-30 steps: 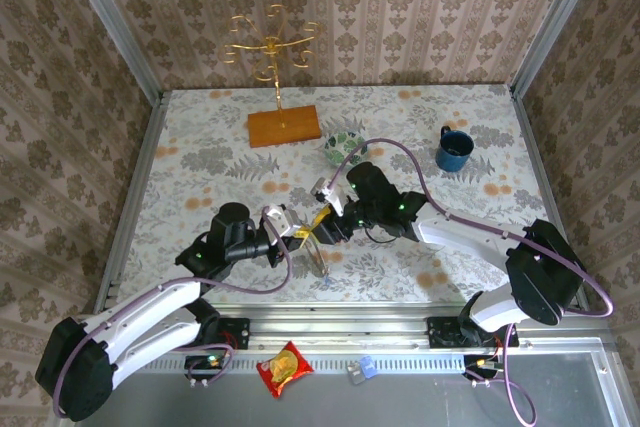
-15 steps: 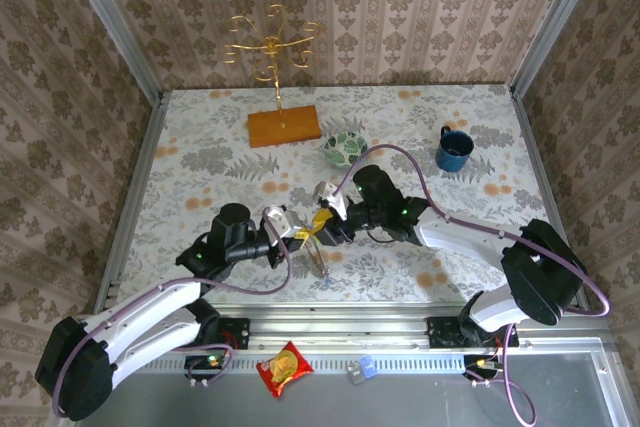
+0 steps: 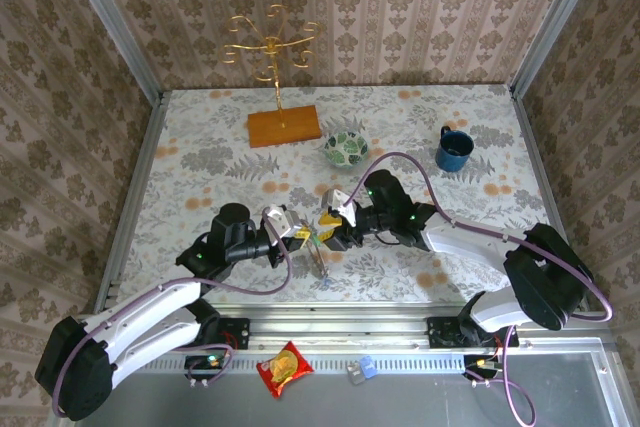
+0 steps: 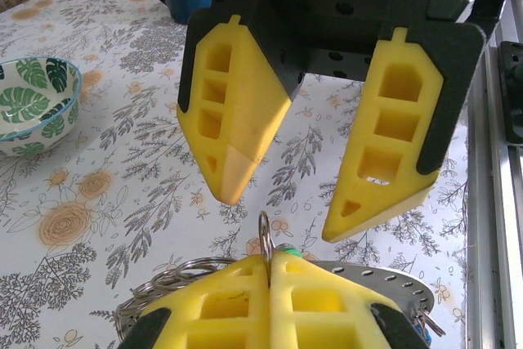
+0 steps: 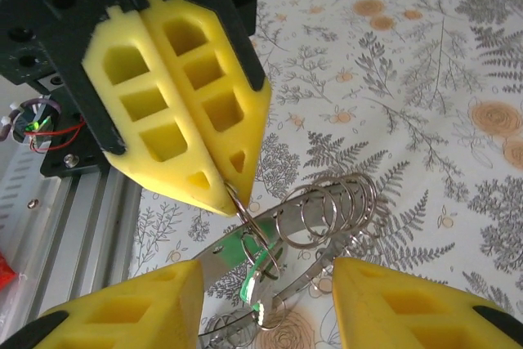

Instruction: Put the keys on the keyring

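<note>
My right gripper is closing, jaws still spread, left gripper pinches the green key's small ring, so threading's unfinished.

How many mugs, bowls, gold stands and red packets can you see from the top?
Mug: 1
Bowl: 1
Gold stand: 1
Red packet: 1
Total: 4
</note>
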